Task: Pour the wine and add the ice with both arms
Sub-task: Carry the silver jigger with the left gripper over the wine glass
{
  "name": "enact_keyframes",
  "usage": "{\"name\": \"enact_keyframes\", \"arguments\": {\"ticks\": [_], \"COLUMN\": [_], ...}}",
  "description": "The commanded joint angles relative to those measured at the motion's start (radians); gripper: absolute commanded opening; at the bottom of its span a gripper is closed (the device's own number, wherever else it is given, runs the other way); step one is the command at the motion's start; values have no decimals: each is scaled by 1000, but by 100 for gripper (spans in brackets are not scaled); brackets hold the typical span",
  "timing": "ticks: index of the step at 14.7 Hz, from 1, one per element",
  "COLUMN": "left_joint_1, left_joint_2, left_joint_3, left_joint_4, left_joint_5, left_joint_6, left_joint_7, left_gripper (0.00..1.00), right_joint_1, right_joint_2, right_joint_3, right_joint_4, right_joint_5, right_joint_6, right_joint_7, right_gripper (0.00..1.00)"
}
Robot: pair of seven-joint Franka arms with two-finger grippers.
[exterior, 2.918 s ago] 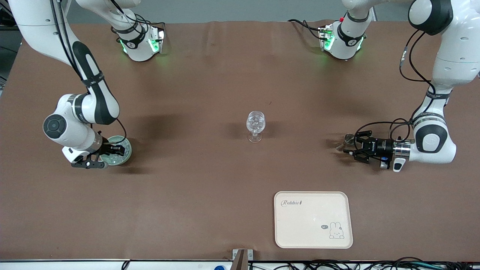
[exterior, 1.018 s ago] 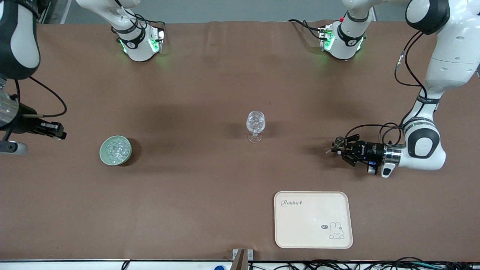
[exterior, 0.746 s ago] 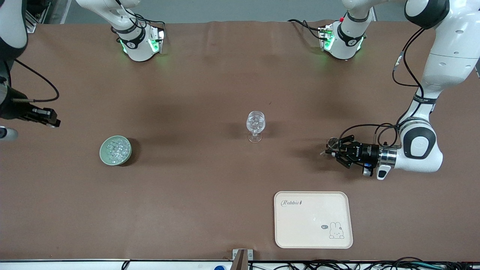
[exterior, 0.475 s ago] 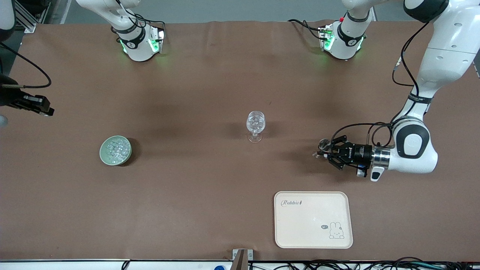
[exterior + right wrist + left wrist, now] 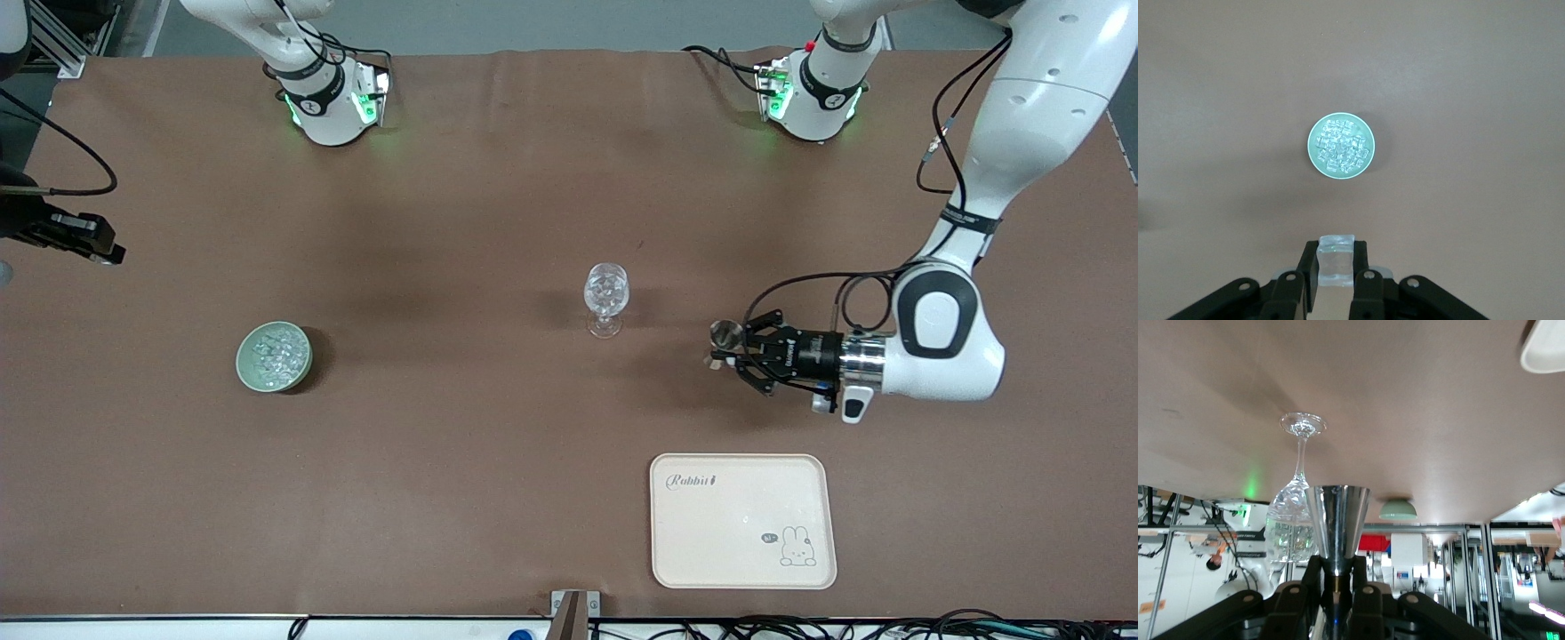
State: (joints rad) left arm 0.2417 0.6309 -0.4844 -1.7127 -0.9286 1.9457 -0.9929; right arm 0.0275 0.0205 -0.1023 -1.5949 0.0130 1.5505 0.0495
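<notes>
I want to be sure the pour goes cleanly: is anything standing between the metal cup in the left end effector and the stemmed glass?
Nothing visible. The left end effector holds the metal cup beside the stemmed glass, with only bare table between them.

The stemmed glass (image 5: 605,300) stands upright mid-table (image 5: 498,196), with ice cubes apparently inside it. The bowl of ice (image 5: 274,356) sits toward the right arm's end, slightly nearer the front camera than the glass. The tray (image 5: 742,520) lies nearest that camera, toward the left arm's end. The metal jigger (image 5: 725,336) is in the air between the glass and that end.
</notes>
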Motion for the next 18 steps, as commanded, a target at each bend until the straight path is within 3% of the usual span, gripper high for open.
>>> {"name": "enact_keyframes", "arguments": {"ticks": [1,6,12,18], "left_joint_1": [-47,-117,-225,-269], "left_joint_2": [-108,-200,-217,-234], "left_joint_3": [4,4,4,3], "left_joint_4": [-88,-136,-127,-123], "left_joint_5": [-16,11,232,336], "left_joint_6": [62,95,159,174], "left_joint_7": [-61,-164,-381,-498], "left_gripper": [1,1,1,1], "right_joint_1": [-9,-9,-9,-3], "right_joint_2": [-25,-24,-22,-22], "right_joint_3": [10,10,10,12], "right_joint_4": [-30,-27,-27,-27], "right_joint_5": [-13,-13,-13,-13], "right_joint_6": [11,17,20,25], "right_joint_7": [-3,-3,-3,-2], "right_gripper": [4,4,4,5]}}
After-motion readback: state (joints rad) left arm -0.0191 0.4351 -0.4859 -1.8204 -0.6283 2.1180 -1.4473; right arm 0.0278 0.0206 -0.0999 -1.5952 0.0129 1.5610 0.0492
